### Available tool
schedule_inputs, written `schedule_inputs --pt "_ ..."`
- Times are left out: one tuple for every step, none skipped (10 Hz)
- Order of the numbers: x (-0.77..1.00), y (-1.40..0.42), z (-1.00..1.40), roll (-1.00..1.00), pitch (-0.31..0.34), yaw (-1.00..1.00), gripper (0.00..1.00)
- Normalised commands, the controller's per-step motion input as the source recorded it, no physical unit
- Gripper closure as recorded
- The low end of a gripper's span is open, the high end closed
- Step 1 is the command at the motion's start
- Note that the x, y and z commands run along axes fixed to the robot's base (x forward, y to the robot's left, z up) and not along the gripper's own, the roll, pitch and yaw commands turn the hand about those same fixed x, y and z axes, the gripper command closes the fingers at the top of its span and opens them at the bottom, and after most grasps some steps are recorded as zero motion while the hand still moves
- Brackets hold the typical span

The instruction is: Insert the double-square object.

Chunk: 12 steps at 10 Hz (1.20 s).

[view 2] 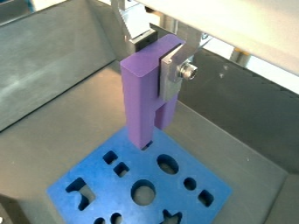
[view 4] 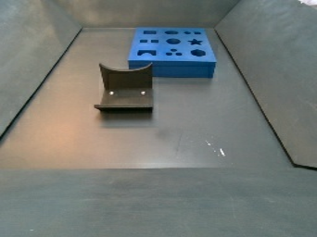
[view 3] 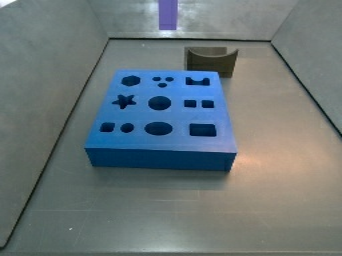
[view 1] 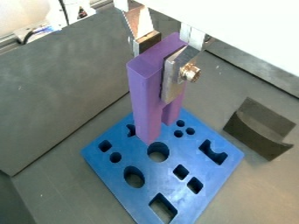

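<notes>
The double-square object (view 1: pixel 149 96), a tall purple peg of two joined square bars, hangs upright in my gripper (view 1: pixel 158 57). It also shows in a wrist view (view 2: pixel 140 96). The gripper (view 2: pixel 158 54) is shut on the peg's upper end, with a silver finger (view 1: pixel 176 74) flat against one side. The peg's lower end is above the blue block (view 1: pixel 163 166), over its holes and apart from it. The block also shows in a wrist view (view 2: pixel 140 188). In a side view only the peg's lower tip (view 3: pixel 167 12) shows, high above the block (view 3: pixel 163 115). The gripper is out of view in both side views.
A dark olive curved block (view 1: pixel 260 127) stands on the floor beside the blue block and shows in both side views (view 3: pixel 210 60) (view 4: pixel 124 88). The blue block (view 4: pixel 173 48) has several differently shaped holes. Grey walls (view 3: pixel 67 80) enclose the floor.
</notes>
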Motion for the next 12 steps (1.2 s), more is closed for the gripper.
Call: schedule_inputs --pt "0.12 0.0 -0.76 0.0 0.0 -1.0 1.0" --pt "0.12 0.0 -0.75 0.0 0.0 -1.0 1.0" --pt "0.12 0.0 -0.76 0.0 0.0 -1.0 1.0" --pt "0.15 0.03 -0.61 -0.06 0.0 -0.99 1.0" --pt "0.41 0.08 -0.25 -0.2 0.0 -0.76 1.0" --pt "0.47 0.19 -0.18 -0.24 0.0 -0.61 1.0" --pt "0.45 0.26 -0.16 -0.25 0.0 -0.53 1.0" --pt "0.47 0.22 -0.15 -0.22 0.0 -0.6 1.0" --pt "0.36 0.15 -0.21 -0.08 0.003 -0.8 1.0" --pt "0.13 0.03 -0.24 -0.03 0.0 -0.99 1.0" --pt "0.05 0.0 -0.28 -0.01 0.0 -1.0 1.0" --pt "0.0 0.0 -0.32 0.0 0.0 -1.0 1.0"
